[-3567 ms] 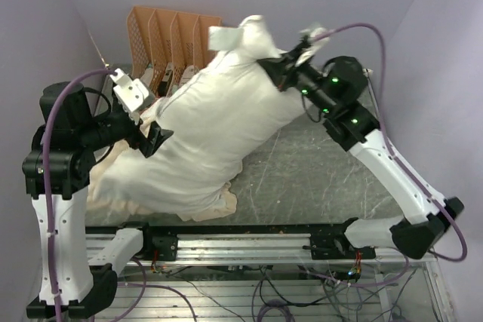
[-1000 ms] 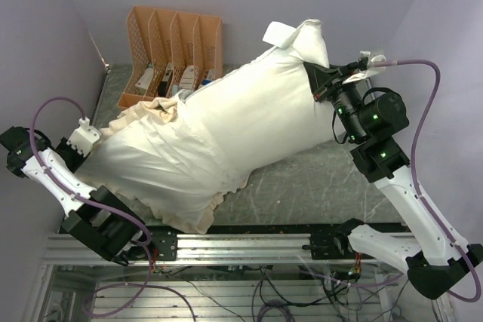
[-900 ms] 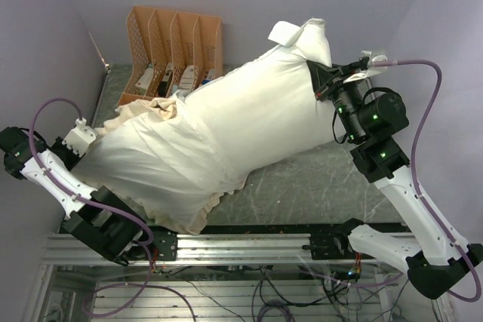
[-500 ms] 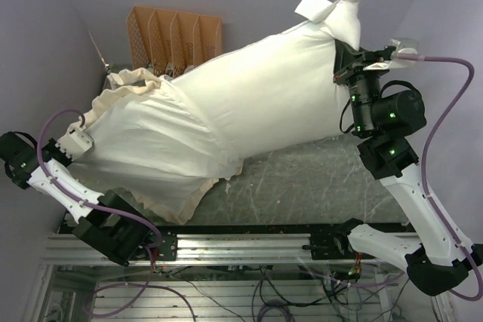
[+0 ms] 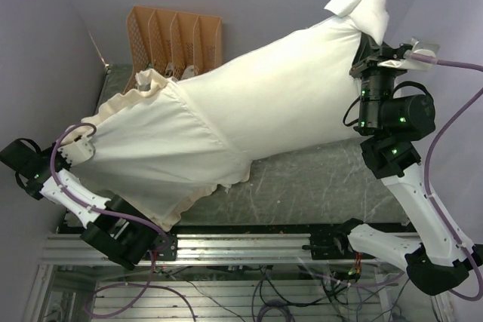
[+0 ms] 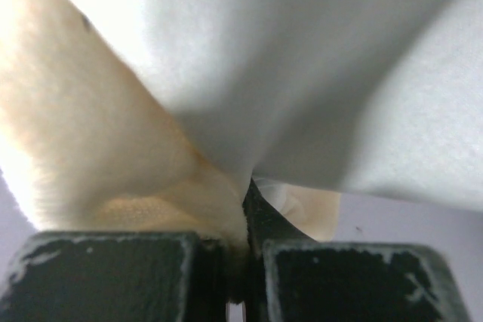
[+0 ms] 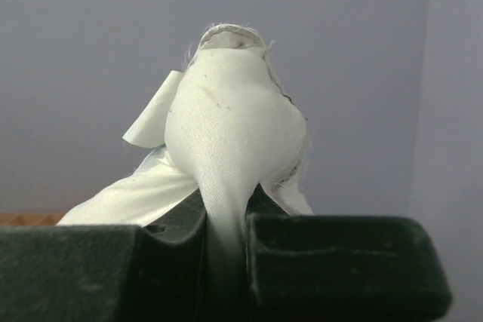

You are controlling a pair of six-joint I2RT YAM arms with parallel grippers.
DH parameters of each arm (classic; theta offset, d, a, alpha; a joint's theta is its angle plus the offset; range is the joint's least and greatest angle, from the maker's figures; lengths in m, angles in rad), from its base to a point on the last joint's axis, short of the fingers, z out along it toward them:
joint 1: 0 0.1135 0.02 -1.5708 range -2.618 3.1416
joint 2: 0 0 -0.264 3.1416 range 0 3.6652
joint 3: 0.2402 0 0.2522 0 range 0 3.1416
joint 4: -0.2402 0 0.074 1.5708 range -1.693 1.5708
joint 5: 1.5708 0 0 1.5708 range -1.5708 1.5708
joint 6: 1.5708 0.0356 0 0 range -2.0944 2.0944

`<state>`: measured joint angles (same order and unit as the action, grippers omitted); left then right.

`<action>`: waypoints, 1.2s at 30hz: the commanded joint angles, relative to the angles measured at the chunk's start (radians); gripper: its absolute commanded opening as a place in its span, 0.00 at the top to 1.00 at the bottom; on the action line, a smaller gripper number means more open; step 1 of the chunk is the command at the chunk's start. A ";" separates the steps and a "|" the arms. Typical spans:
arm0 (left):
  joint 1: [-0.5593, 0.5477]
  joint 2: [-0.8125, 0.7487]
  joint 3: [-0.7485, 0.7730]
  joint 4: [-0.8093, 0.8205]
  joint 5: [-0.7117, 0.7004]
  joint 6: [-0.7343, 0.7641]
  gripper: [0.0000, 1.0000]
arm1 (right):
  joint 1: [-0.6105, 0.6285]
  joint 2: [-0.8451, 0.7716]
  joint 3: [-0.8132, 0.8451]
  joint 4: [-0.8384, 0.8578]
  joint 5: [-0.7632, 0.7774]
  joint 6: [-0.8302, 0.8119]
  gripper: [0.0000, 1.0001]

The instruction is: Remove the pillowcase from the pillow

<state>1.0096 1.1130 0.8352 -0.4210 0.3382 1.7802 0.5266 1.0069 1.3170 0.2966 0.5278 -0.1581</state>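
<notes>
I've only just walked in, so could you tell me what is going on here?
Two arms hold a pillow stretched between them. The right pincer is shut on its bare corner, raised high. The left pincer is shut on the frilled end of the pillowcase, lower down. The pillowcase covers roughly the half of the pillow toward the left arm.

Orange file rack (image 5: 175, 39) on grey table (image 5: 317, 186)
</notes>
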 commanded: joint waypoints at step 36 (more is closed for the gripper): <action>-0.857 0.085 0.659 -0.323 -0.123 -1.221 0.92 | -0.028 0.153 0.259 -0.075 -0.252 0.404 1.00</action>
<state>0.2394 1.1751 1.4128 -0.7341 0.2852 0.7853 0.4942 1.1481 1.4605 0.1864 0.4290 0.0235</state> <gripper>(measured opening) 0.091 0.072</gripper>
